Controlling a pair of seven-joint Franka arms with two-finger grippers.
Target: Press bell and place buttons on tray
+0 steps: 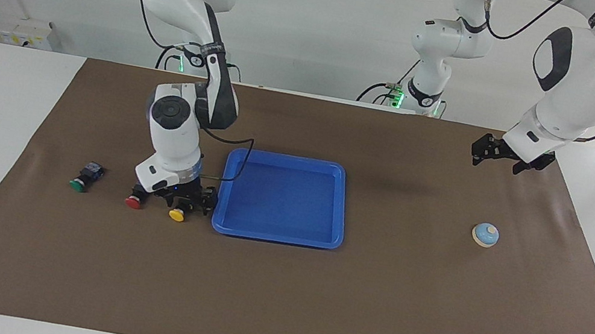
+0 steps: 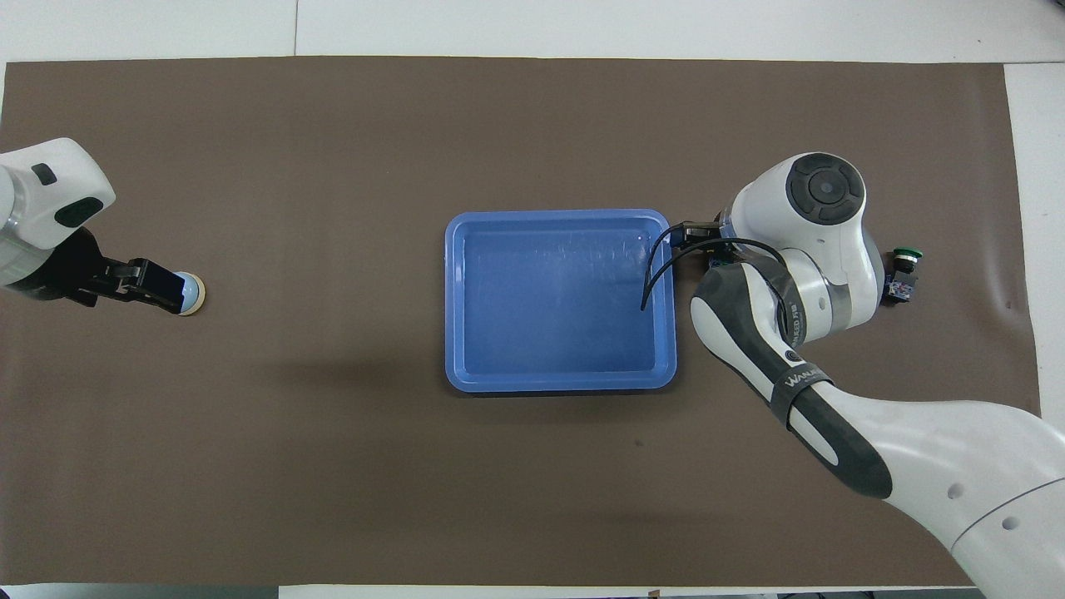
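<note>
Right gripper, jaws wide, straddles the yellow-capped black push-button beside the bright blue rectangular plastic tray; centre the fingers on its body before closing. Left gripper, jaws wide, waits above the brown mat near the bell.

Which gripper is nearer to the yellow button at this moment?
The right. The right gripper is low, around the yellow button beside the tray. The left gripper is up over the mat near the bell.
</note>
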